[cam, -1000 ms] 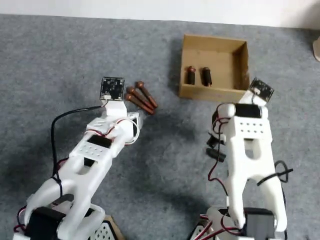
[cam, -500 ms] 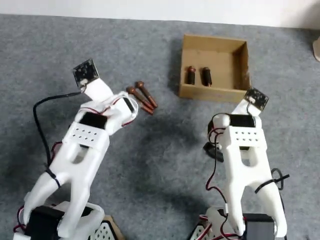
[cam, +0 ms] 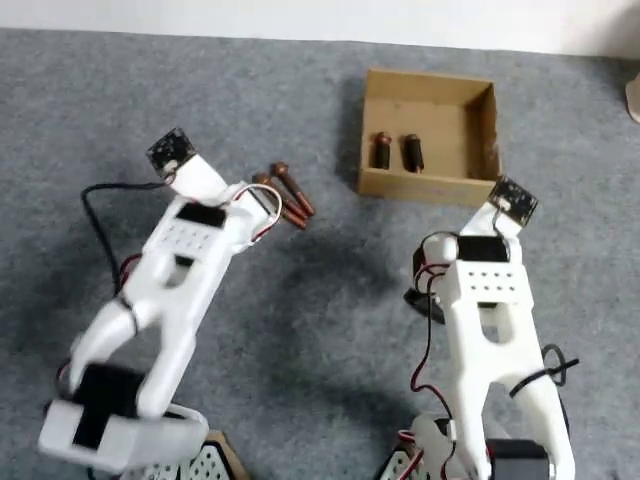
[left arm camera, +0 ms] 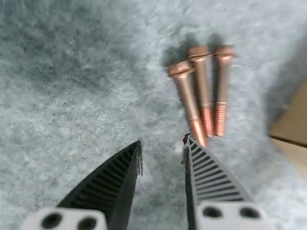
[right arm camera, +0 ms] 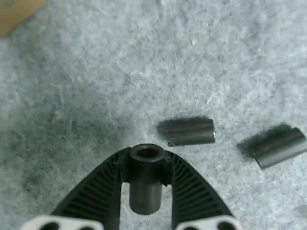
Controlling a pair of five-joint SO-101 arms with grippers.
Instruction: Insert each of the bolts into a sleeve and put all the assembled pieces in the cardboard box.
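since a second ago, the left arm has swung its wrist out to the side, away from the open brown cardboard box (cam: 425,186), and the right arm has pulled back a little from that box.

the left gripper (left arm camera: 163,142) is open with nothing in it. the three long copper-coloured metal bolts (left arm camera: 204,91) lie side by side on the grey fuzzy carpet (cam: 330,300), just in front of its fingertips. the screw ends point at the gripper and the round heads point away. the nearest bolt's tip is almost touching one fingertip (left arm camera: 188,142). the bolts run the same way the gripper points, not across its gap, so it looks like the gripper must turn or shift over to pinch one. the left arm is much nearer to the bolts than the right arm.

the right gripper (right arm camera: 146,158) squeezes a short dark metal tube sleeve (right arm camera: 145,184), with its open hole facing out, ready for a bolt. two more dark sleeves (right arm camera: 188,132) (right arm camera: 277,147) lie on the carpet near it. two finished pieces (cam: 397,151) already stand in the box.
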